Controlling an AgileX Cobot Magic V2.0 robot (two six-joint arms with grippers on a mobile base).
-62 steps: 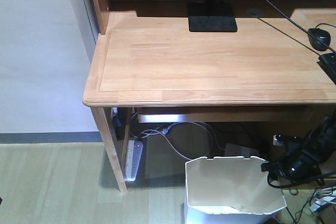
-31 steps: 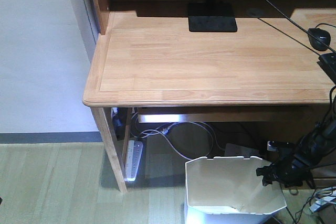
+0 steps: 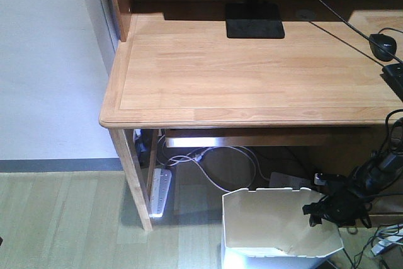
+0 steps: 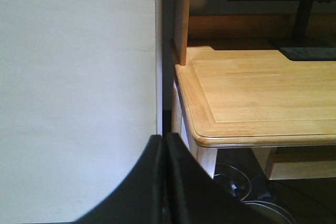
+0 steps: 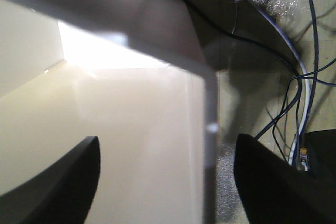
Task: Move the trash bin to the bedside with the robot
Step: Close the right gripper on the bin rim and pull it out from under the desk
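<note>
While spread — claw [image 5: 167,142] astride bin [image 5: 131,119] rim

Trash bin [image 3: 277,228] on floor [image 3: 63,218] before desk [image 3: 252,74]; right hand [image 3: 329,209] astride bin's right wall.

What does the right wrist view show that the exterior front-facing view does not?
Only the right wrist view shows the right gripper with jaws open, one on each side of the white plastic trash bin's wall. Only the front view shows the light wooden desk, black computer mouse and white power strip. Both show bin, gripper and floor cables.
</note>
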